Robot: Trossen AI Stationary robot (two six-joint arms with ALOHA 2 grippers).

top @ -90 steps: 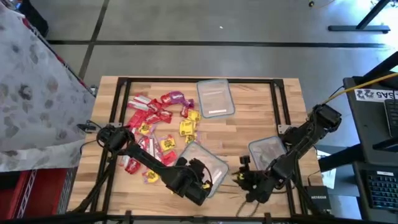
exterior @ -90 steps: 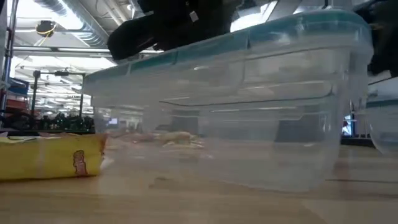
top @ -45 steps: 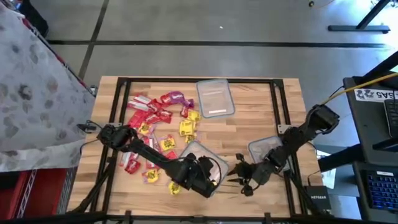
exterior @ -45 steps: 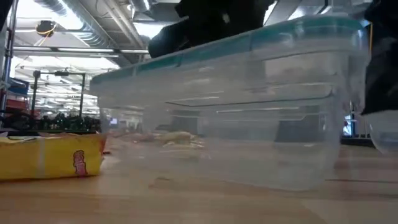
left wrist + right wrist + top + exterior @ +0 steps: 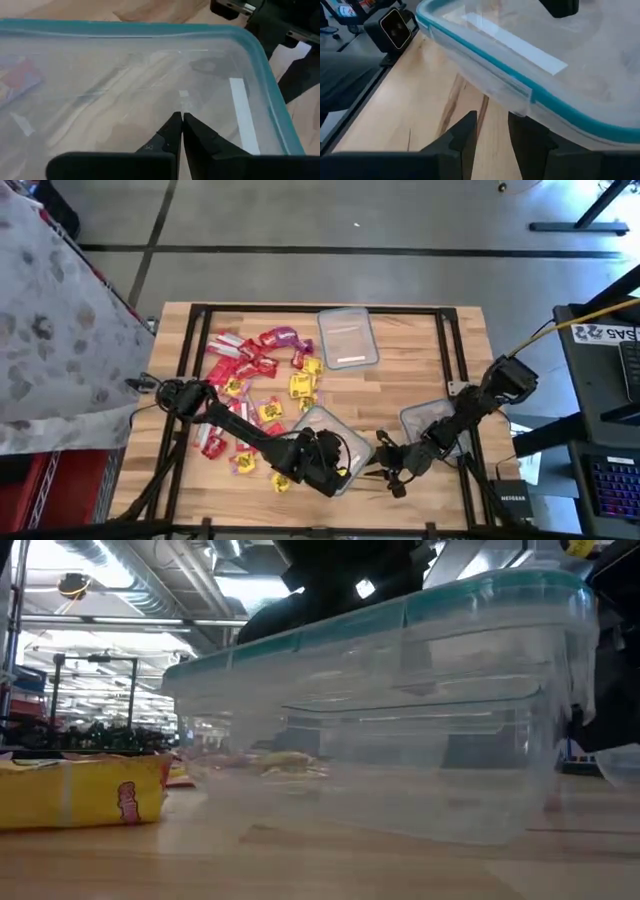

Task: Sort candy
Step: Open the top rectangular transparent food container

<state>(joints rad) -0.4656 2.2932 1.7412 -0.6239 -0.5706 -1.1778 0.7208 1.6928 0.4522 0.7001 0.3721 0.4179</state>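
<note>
At the counter's [image 5: 400,380] near edge | left gripper [image 5: 178,131] pressed together over tub [image 5: 345,448]; right gripper [image 5: 491,131] spread beside it | candy [image 5: 255,365] heaped far-left, unsorted | next: position tub, then pick sweets.

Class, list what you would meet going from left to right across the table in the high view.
Candy pile → left gripper over a lidded clear tub → right gripper → second clear tub.
</note>
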